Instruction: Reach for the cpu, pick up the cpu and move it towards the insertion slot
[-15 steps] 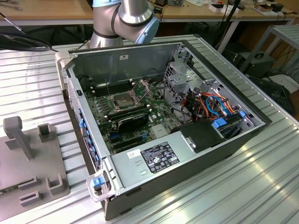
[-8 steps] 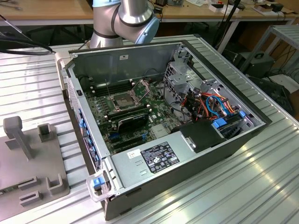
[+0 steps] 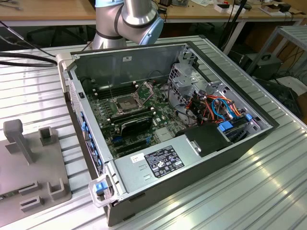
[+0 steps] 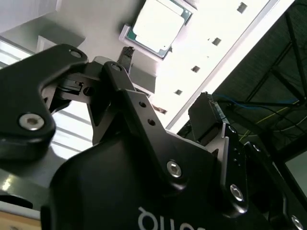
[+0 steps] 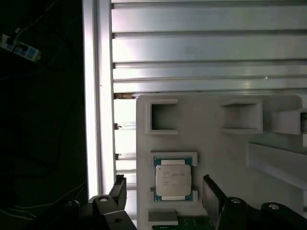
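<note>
One cpu (image 5: 172, 178), a small flat square chip with a silvery-grey metal top and a thin green rim, lies flat in a shallow white cradle (image 5: 175, 155). The cradle sits on a pale grey moulded fixture plate (image 5: 211, 143). The plate rests on a ribbed aluminium tabletop (image 5: 206, 43), close to its edge. Beyond the cradle the plate has two whole square pockets (image 5: 164, 116) side by side, and part of a third shows at the picture's edge.

The black gripper (image 5: 163, 184) hangs over the plate with its two fingers (image 5: 119, 188) spread wide and released, grasping nothing. In the first wrist view the cpu lies in the gap between the two fingers and is apart from both. In the second wrist view the cpu (image 4: 158, 24) sits just past the fingertips, and neither of them touches it.

In the exterior view one open grey computer case (image 3: 120, 64) stands on the ribbed tabletop with one green motherboard (image 3: 103, 115) inside. On the board is one insertion slot (image 3: 125, 103), a square socket with a silvery metal frame and a dark centre. One black finned heatsink (image 3: 136, 125) sits just beside it. The silver-and-blue robot arm (image 3: 129, 17) rises behind the case's far wall.
</note>
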